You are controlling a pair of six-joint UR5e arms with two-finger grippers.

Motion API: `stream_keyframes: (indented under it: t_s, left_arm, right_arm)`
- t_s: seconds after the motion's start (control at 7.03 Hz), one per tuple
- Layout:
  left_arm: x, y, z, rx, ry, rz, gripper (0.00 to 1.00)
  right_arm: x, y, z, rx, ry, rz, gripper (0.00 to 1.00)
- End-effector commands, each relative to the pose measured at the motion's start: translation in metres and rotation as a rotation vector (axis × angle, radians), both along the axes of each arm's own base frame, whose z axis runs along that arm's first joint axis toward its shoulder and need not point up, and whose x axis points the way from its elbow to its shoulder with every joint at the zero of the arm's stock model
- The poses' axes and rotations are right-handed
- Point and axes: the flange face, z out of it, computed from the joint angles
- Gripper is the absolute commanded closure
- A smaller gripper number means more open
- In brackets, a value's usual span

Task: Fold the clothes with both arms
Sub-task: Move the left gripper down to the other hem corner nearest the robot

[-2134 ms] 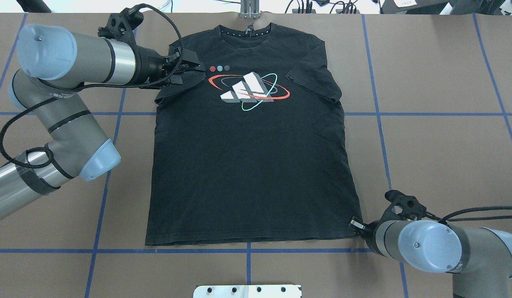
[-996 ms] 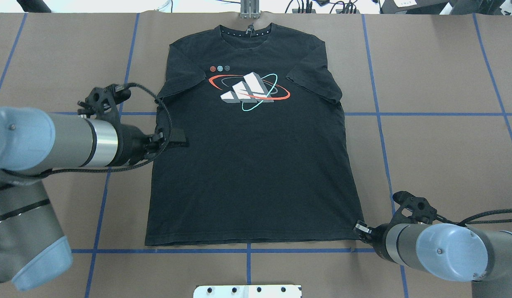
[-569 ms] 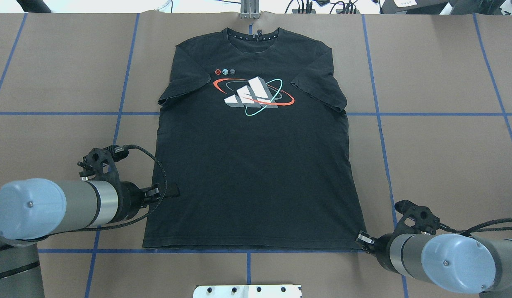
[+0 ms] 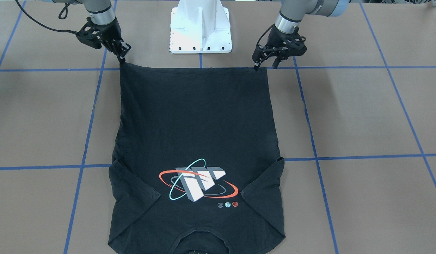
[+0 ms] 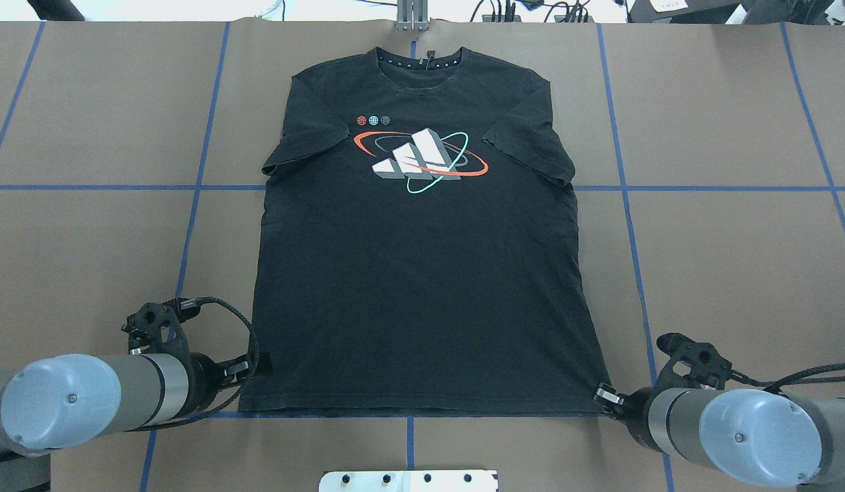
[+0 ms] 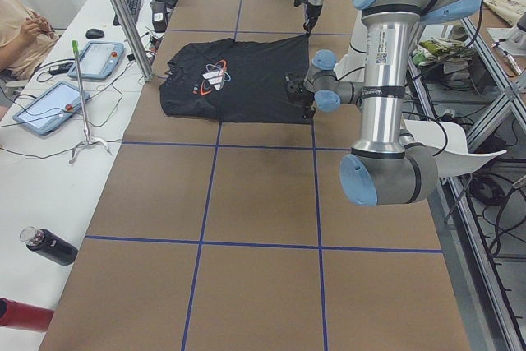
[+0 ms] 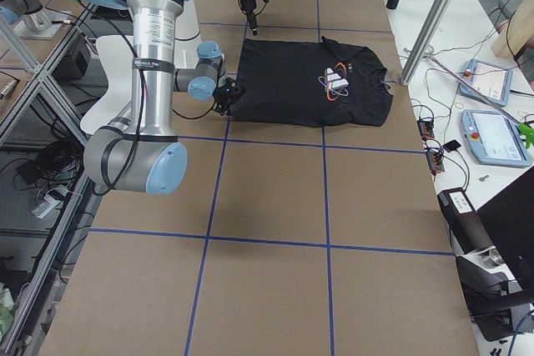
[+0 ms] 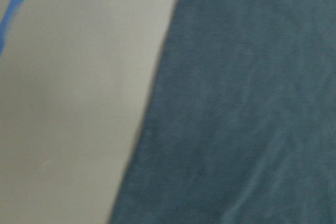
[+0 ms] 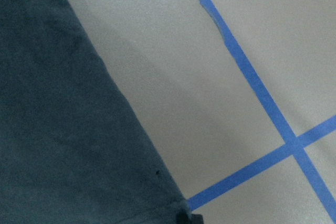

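The black T-shirt lies flat and print-up in the middle of the brown table. Its collar points away from the robot. Its hem runs straight along a blue tape line just in front of the white pedestal base. The collar edge stops a little short of a metal bracket at the table's far edge. Both sleeves lie flat, angled outward. Broad stretches of brown surface lie on either side of the shirt, and each side seam is well apart from the table's ends.

The right pincer is low at the hem corner on its side. Its fingers are pressed together on the corner of the cloth, which draws to a small point there. The left pincer is at the other hem corner with its fingers spread. One tip is over the cloth and the other over the brown surface beside it.

On the white side table, a dark bottle stands upright. I cannot tell what is in it.
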Motion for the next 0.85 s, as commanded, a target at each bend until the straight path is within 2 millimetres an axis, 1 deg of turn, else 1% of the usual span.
stream_keyframes:
  t_s: [0.0,0.14,0.28,0.43,0.71]
  left_arm:
    - [0.012,0.015,0.013,-0.028,-0.023,0.020,0.32]
    - [0.014,0.020,0.014,-0.031,-0.024,0.029,0.39]
    - [0.019,0.022,0.021,-0.045,-0.036,0.027,0.42]
    - [0.021,0.024,0.022,-0.051,-0.036,0.029,0.43]
    - [0.025,0.024,0.031,-0.055,-0.056,0.028,0.47]
  right_arm:
    - [0.000,0.000,0.000,0.001,0.000,0.002,1.00]
    - [0.000,0.000,0.000,0.001,-0.001,0.000,1.00]
    - [0.000,0.000,0.000,0.001,0.000,0.000,1.00]
    - [0.000,0.000,0.000,0.002,-0.001,0.000,1.00]
    - [-0.001,0.000,-0.001,0.002,-0.003,-0.001,1.00]
